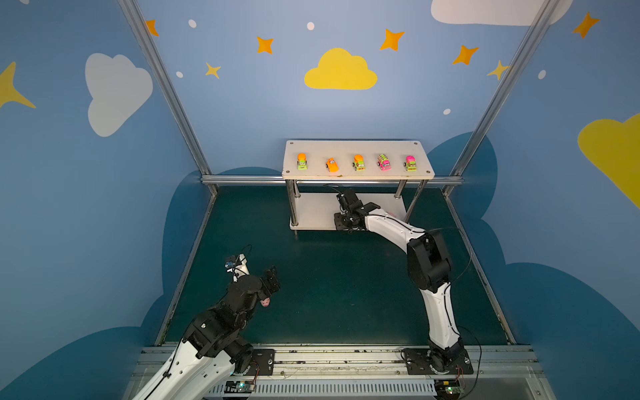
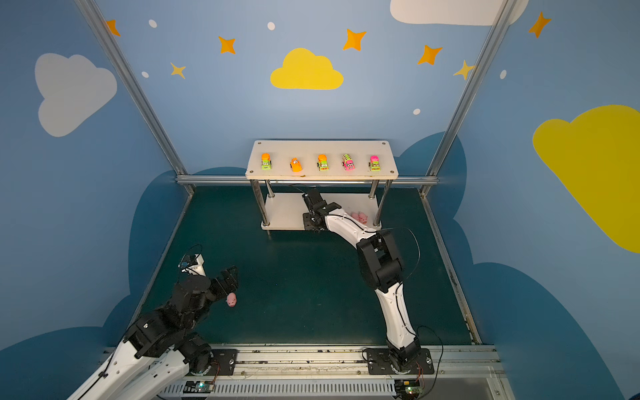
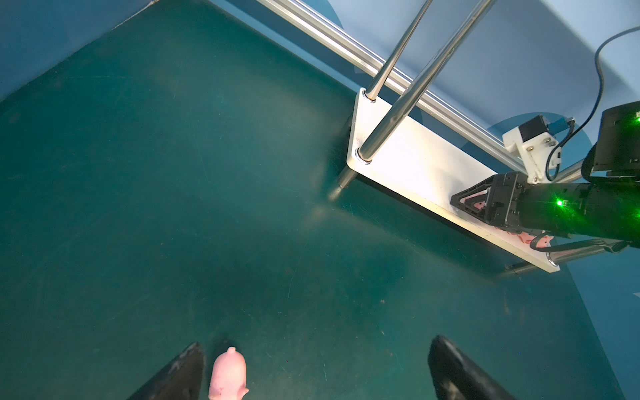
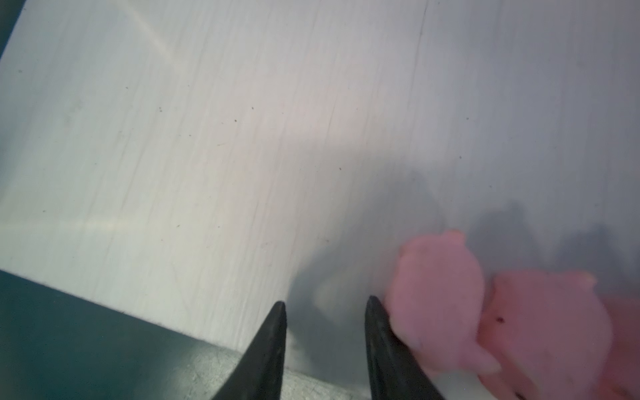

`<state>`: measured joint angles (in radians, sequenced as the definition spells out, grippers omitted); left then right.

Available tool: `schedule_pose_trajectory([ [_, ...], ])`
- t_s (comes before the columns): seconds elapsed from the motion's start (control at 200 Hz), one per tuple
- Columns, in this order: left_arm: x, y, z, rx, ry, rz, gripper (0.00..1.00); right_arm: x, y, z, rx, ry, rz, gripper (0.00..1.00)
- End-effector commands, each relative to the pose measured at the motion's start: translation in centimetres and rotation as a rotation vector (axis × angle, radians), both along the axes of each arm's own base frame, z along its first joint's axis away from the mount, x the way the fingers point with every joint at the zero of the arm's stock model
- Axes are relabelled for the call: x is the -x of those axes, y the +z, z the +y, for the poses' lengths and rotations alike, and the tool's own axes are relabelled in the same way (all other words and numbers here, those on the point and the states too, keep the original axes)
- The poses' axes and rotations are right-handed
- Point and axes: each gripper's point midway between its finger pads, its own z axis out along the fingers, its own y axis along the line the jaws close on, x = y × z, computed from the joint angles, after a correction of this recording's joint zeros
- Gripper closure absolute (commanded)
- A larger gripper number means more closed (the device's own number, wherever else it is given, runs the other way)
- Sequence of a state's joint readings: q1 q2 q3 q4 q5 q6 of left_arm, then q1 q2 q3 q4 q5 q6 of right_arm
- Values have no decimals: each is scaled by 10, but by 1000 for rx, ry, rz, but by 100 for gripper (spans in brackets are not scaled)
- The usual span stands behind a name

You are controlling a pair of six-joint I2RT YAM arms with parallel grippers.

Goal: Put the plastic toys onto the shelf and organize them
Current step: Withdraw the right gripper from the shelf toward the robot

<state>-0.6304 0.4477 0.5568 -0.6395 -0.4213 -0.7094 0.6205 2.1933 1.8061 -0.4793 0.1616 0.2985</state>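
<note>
Several toy vehicles (image 1: 358, 162) (image 2: 322, 162) stand in a row on the top board of the white shelf (image 1: 346, 149) (image 2: 311, 149). My right gripper (image 1: 341, 222) (image 2: 311, 221) (image 4: 325, 302) sits low over the lower board (image 4: 242, 138), open with nothing between its jaws; a pink pig (image 4: 436, 294) lies against the outer side of one finger, another pig (image 4: 547, 322) beside it. These pigs (image 2: 360, 217) show past the arm. My left gripper (image 1: 272, 277) (image 2: 228, 277) (image 3: 317, 343) hangs wide open over the mat, a lone pig (image 3: 228, 375) (image 1: 266, 303) (image 2: 231, 299) lying below it.
Shiny metal posts (image 1: 293, 204) (image 3: 394, 117) join the shelf's boards. A dark green mat (image 1: 329, 284) covers the floor, bounded by aluminium rails (image 1: 242, 180) and blue walls. The right forearm (image 1: 391, 225) crosses the lower board's front edge.
</note>
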Motion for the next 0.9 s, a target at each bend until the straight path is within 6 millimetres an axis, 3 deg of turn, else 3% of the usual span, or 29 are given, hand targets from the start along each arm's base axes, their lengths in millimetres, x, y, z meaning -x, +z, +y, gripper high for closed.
schedule_pose_trajectory([
  [0.0,0,0,3,-19,5,-10,0,1,23,0,-30,0,-26,59],
  [0.26,1,0,3,-18,4,-7,0,-7,28,9,-49,4,-31,55],
  [0.446,0,0,3,-20,4,-5,0,2,35,12,-59,18,-29,53],
  [0.671,3,-2,4,-13,5,4,0,33,52,16,-86,45,-40,49],
  [0.771,7,-7,8,-12,23,26,0,53,57,16,-93,60,-42,35],
  [0.896,11,-23,11,-2,53,75,0,85,64,17,-114,91,-35,27],
])
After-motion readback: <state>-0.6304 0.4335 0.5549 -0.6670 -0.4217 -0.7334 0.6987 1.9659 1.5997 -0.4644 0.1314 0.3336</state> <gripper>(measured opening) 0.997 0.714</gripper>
